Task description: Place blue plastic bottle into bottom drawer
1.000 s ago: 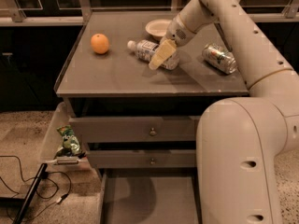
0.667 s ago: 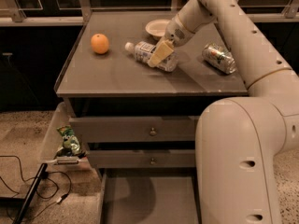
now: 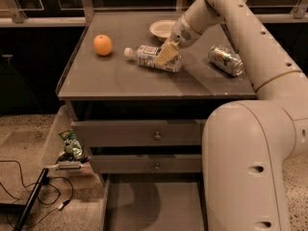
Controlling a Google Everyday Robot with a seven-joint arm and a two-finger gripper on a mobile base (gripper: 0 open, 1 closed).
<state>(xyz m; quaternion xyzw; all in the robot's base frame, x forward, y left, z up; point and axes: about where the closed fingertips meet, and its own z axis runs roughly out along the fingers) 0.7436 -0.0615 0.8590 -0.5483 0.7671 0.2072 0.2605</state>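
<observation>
End effector: my end effector (image 3: 166,55) is down at the table (image 3: 120,78) top, overlapping the right-hand half of the bottle in the camera view. I cannot tell how far open it is, or whether it has hold of anything.
Bottle: the blue plastic bottle (image 3: 147,56) lies on its side around the middle of the table, white cap pointing left.
Long axis: it runs left to right, with the cap end slightly farther and the base end slightly nearer.
Bearing from me: the bottle's exposed length stretches left from my end effector, and its base end peeks out just right of it.
Arm: I have only one, reaching in from the right, so there is no choice of side.
Bottom drawer: the bottom drawer (image 3: 154,206) stands open below the table's near edge. Its grey floor is bare, and it lies lower and nearer than the bottle.
Coming move, as I judge it: I need a sure hold across the bottle's short width. Then I lift it, carry it near past the table edge and lower it into the drawer.
Neighbours: the orange (image 3: 102,44) is well apart to the left, the can (image 3: 226,59) is near on the right, and the bowl (image 3: 163,29) is just beyond, on the far side.
Counts: one bottle, one can, one orange, one bowl and three drawers; the two upper drawers (image 3: 157,135) are closed.
</observation>
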